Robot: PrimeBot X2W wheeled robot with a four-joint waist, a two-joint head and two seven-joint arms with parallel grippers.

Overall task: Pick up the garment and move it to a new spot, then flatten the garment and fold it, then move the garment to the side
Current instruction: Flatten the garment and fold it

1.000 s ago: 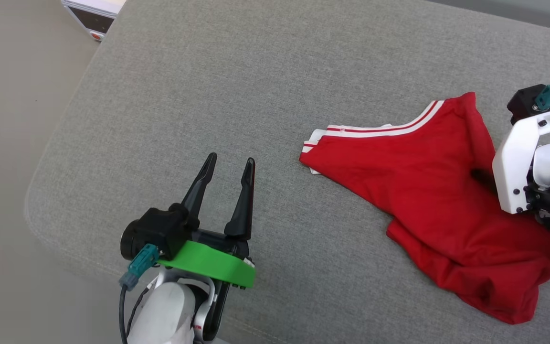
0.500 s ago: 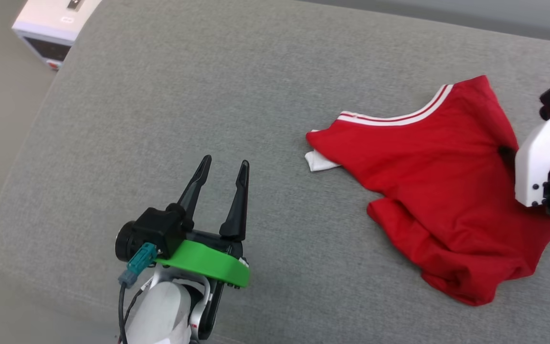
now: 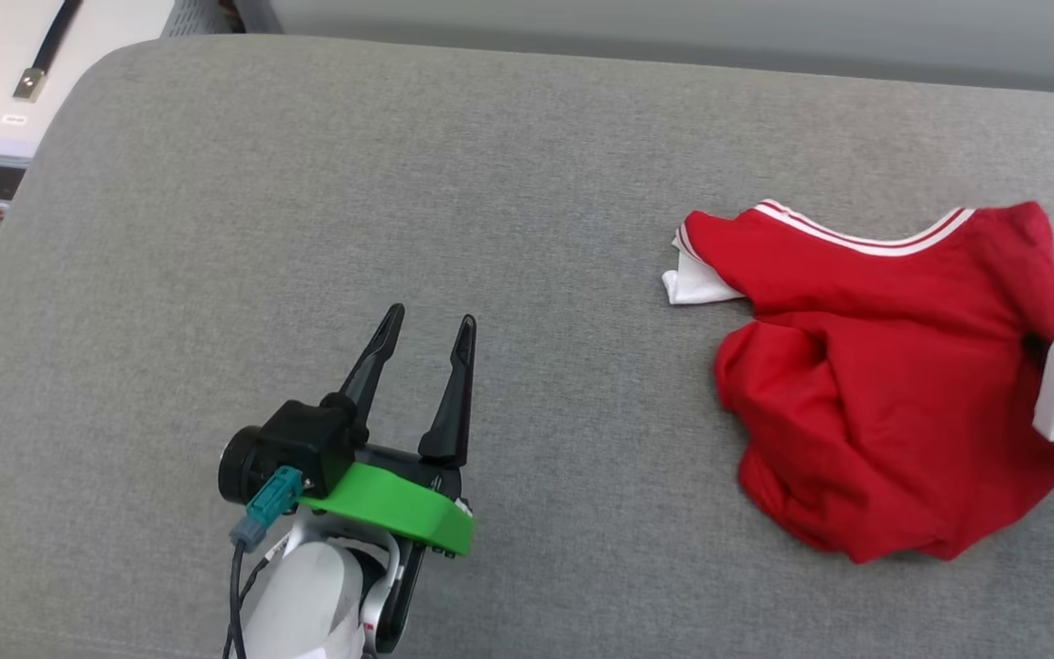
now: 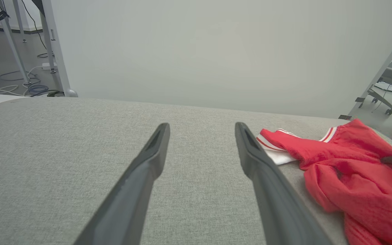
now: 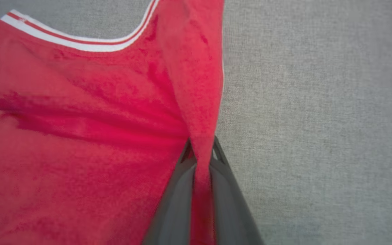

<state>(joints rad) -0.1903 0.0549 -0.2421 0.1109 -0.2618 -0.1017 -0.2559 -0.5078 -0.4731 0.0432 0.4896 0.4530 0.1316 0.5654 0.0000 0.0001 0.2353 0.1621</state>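
The garment (image 3: 875, 394) lies crumpled at the right of the grey cushion (image 3: 399, 183), one fold pinched in the right gripper (image 5: 201, 144) (striped trim far side); the left gripper (image 3: 426, 325) hovers wide, well apart.

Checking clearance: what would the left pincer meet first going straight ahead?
Probably nothing: the left pincer points over grey cushion, passing beside the garment; a pale wall stands beyond, depth unclear.
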